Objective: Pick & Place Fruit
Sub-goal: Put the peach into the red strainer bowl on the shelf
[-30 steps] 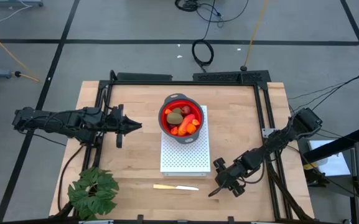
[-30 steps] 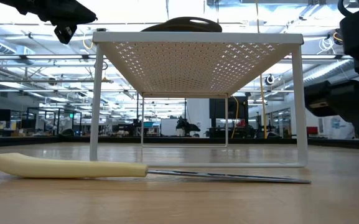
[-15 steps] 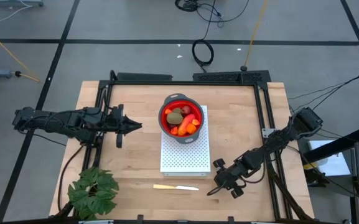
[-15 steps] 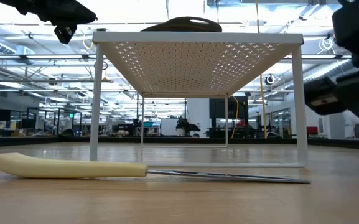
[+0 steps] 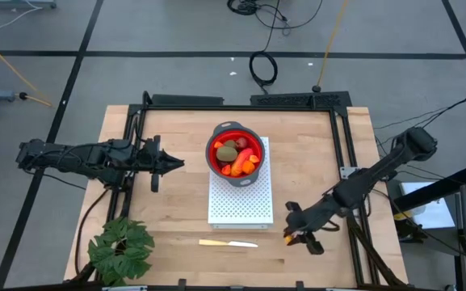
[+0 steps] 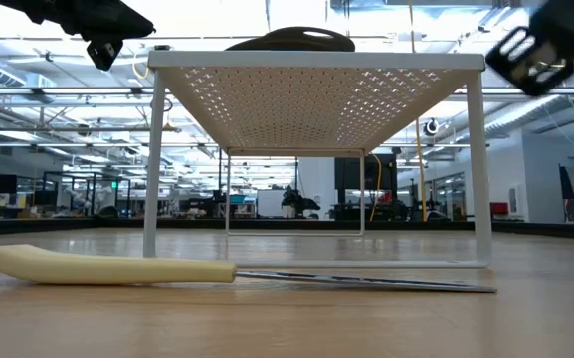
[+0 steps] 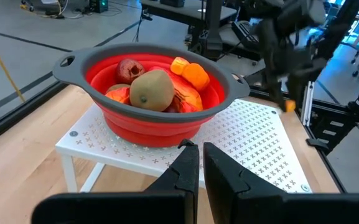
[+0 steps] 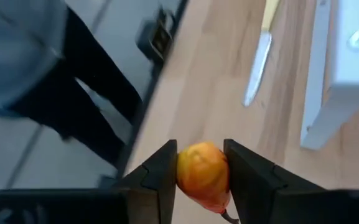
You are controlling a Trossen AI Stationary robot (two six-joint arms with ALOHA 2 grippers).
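Right now your right gripper [image 5: 291, 235] is clamping its fingers [image 8: 160, 171] on an orange fruit [image 8: 203, 169] near the surface's [image 5: 313, 153] front right corner, while your left gripper [image 5: 178, 163], fingers together, is waiting by the left edge.

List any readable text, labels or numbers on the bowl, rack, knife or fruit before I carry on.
None readable in any view.
Red bowl: no lettering shows.
White rack: only a punched hole pattern.
Knife: plain handle.
Orange fruit in the right hand: unmarked.
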